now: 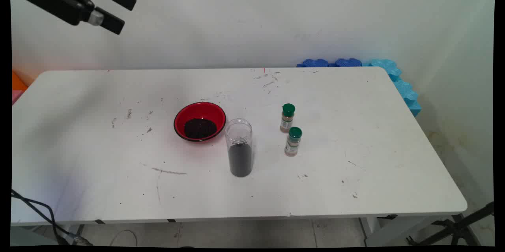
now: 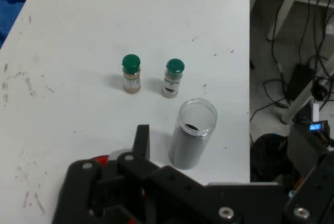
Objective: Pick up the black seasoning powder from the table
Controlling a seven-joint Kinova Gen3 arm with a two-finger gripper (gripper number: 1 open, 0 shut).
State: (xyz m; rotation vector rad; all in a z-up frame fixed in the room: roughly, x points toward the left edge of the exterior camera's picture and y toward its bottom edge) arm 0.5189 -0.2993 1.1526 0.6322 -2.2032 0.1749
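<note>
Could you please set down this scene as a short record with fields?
pincer: black pincer raised at upper left, open, holding nothing
nearest thing: red bowl with dark grains, far below it
jar: clear jar, no lid, upright, part filled with dark contents, just right of the bowl
bottles: two green-capped spice bottles, upright, apart, right of the jar
surface: white table, scuffed
behind: blue foam pieces at the far right corner

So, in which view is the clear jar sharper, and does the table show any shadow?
Main view: the clear jar is crisp, and a broad soft shadow lies across the table's left part. Hand view: the jar is softer, and the tool at the bottom edge is out of focus.
</note>
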